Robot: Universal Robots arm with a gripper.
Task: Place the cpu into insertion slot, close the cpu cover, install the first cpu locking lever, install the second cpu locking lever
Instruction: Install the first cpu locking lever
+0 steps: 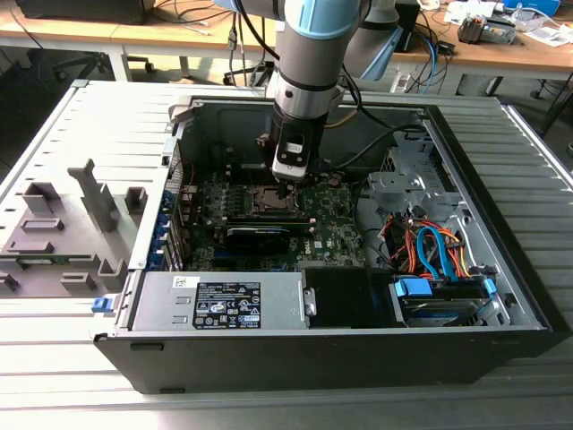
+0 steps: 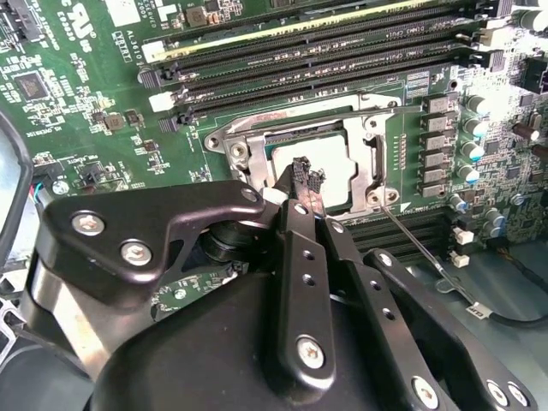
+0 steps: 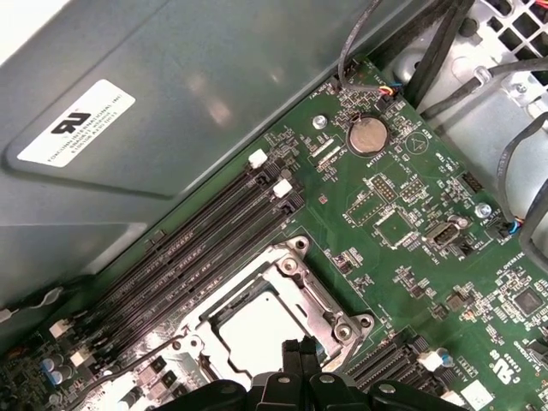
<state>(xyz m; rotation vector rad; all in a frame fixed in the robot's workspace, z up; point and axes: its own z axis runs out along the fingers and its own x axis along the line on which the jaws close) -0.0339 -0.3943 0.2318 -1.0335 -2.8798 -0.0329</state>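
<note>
gripper (image 2: 304, 175) at cpu (image 2: 330, 147) (cover (image 2: 248, 133) prob down)

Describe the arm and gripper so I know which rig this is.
The arm is a silver-grey tube with light blue joint caps; black cables trail beside it. A white and black module sits at the wrist. The gripper is matte black, built of flat linkage bars held by silver screws, narrowing to slim tips.
</note>
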